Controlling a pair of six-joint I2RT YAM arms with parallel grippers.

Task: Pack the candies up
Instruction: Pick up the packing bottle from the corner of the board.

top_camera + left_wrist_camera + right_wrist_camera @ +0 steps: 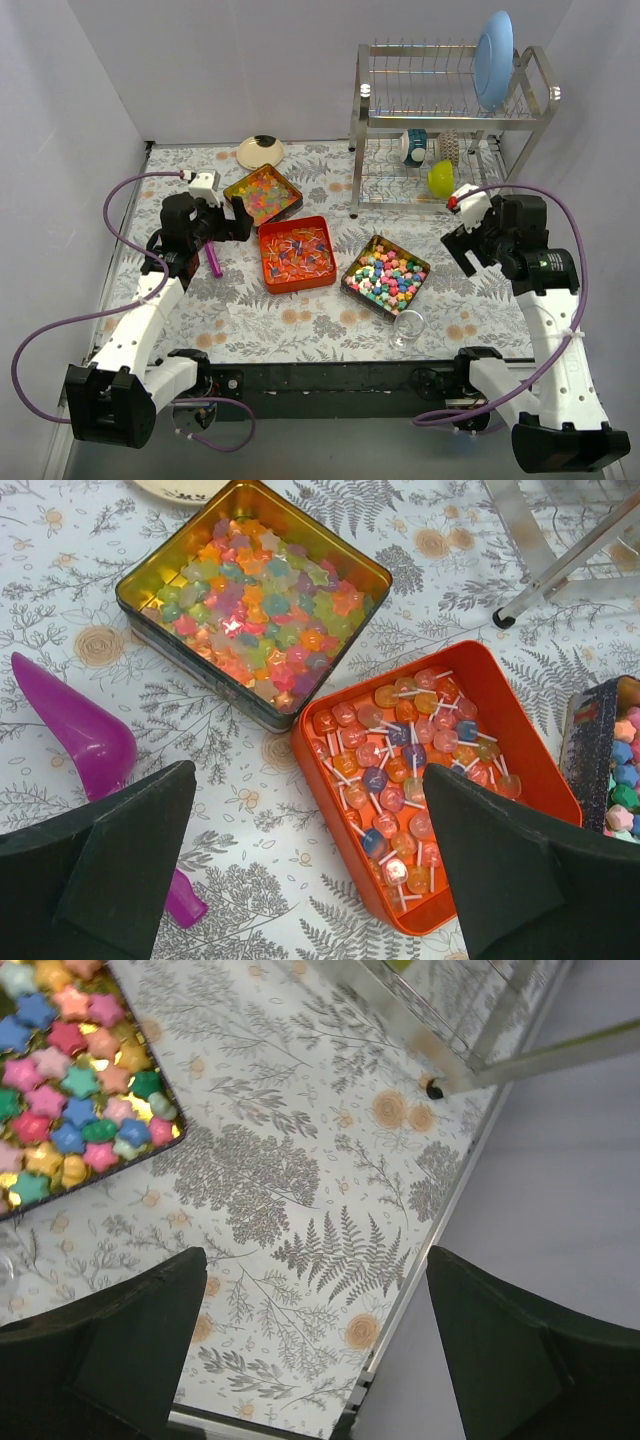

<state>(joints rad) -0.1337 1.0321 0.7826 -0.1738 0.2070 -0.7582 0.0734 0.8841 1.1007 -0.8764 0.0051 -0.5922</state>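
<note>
Three open containers hold the candies. A gold tin (232, 188) has glossy beads (255, 610). An orange tray (272, 285) has wrapped pieces on sticks (410, 750). A dark tin (360, 297) has pastel chunky pieces (70, 1070). A purple scoop (214, 262) lies on the cloth left of the orange tray, and it also shows in the left wrist view (80, 735). My left gripper (308, 780) is open and empty, above the cloth between the scoop and the orange tray's near corner (424, 914). My right gripper (316, 1255) is open and empty over bare cloth, right of the dark tin.
A small clear glass jar (408, 327) stands near the front edge. A metal dish rack (450, 110) with a blue plate (493, 45), a green cup (441, 179) and other items stands at the back right. A cream dish (260, 151) sits at the back. The table's right edge (480, 1140) is near my right gripper.
</note>
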